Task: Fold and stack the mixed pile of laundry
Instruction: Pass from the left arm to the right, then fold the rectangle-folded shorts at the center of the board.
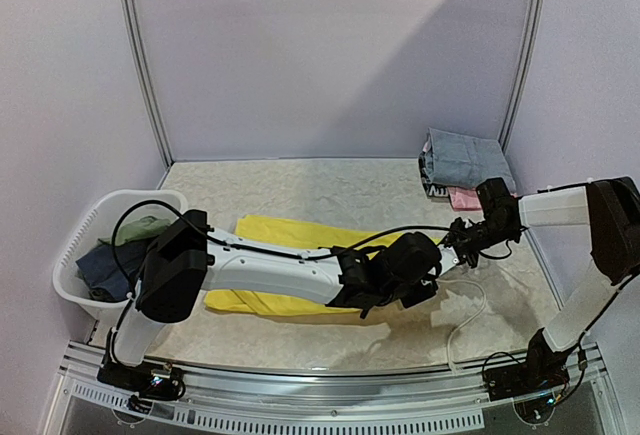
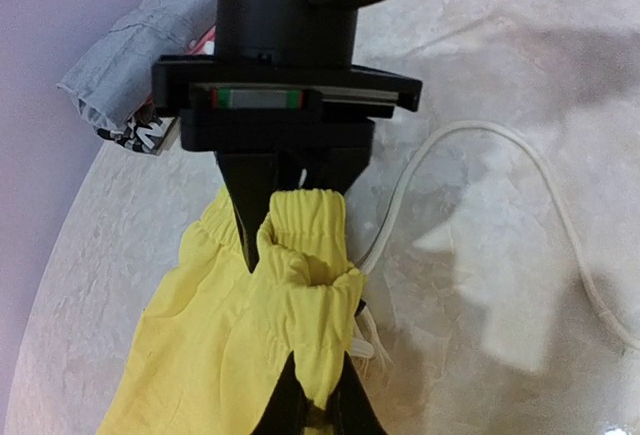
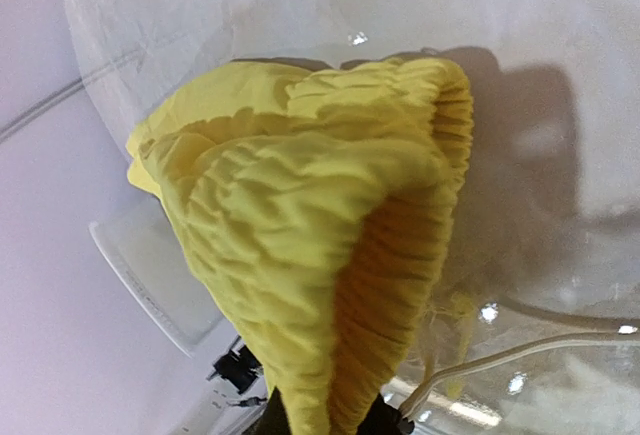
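We are watching the left claw (image 2: 318,400) pinching nearly shut, its two dark fingers holding a fold of the yellow shorts (image 2: 260,335) at the 6 o'clock edge of its own wrist view. Straight ahead at 12 o'clock, the right claw (image 2: 285,205) is facing it and clamping narrowly on the gathered elastic waistband, so both claws are gripping the same end of the shorts. In the right wrist view the ruffled waistband is filling the frame and hiding the fingers. From above, the claws are meeting right of the bench (image 1: 300,180) centre, and the shorts are trailing away from them toward 9 o'clock, lying on the bench. A white cable (image 1: 465,320) is looping on the bench at 5 o'clock of the claws. At 1 o'clock, a folded grey garment (image 1: 465,155) is sitting on a pink piece (image 1: 462,198) in the back corner. Far out at 9 o'clock, a white tub (image 1: 72,255) is holding a dark blue garment (image 1: 105,267) and an olive-green garment (image 1: 140,227).
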